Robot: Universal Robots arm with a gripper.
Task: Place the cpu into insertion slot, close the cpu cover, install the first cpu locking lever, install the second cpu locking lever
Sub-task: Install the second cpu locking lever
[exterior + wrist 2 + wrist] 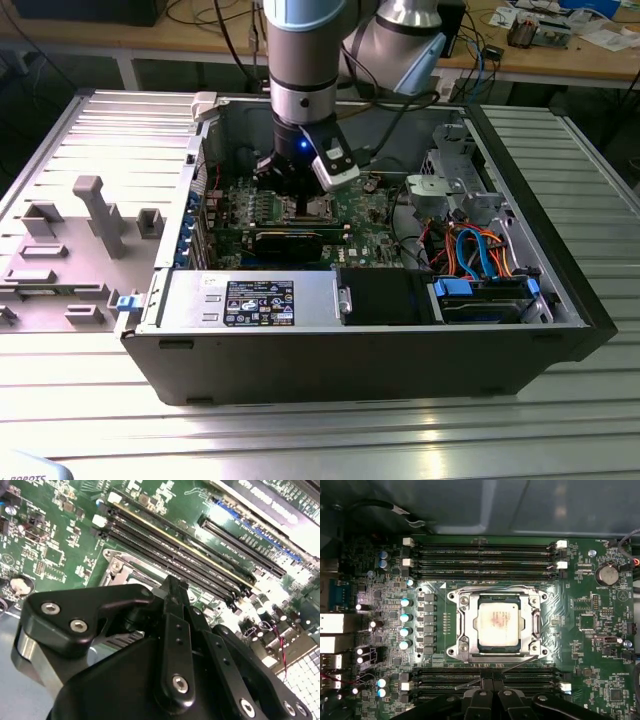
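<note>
Case point(560, 300): open on the metal table point(300, 440), arm point(305, 60) reaching down into it in the exterior view.
Board point(600, 630): green, lies flat in the case; long black slots point(485, 555) in rows on two opposite sides of the socket.
Arm: wrist vertical, blue light on, directly over mid-board.
Gripper point(492, 682): fingers drawn together with nothing between them, tips over the slot row just beside the socket edge, apart from the chip.
Socket point(494, 625): silver rim, set in the board between the two slot rows.
Cover point(466, 625): lying flat on the socket, frame around the chip.
Cpu point(499, 622): seated in the socket, silver face up, seen through the cover window; near the gripper tips, not touched.
Levers: thin wires along the socket sides in the first wrist view; latched or not, cannot tell.
Battery point(607, 573): round, silver, well off to one side of the socket.
First wrist view: full top-down look at socket, cover, cpu.
Second wrist view: gripper body point(170, 645) blocks most of the socket; one silver corner point(117, 565) visible beside the slots.
Exterior view: whole case and arm; socket partly hidden behind the wrist.
</note>
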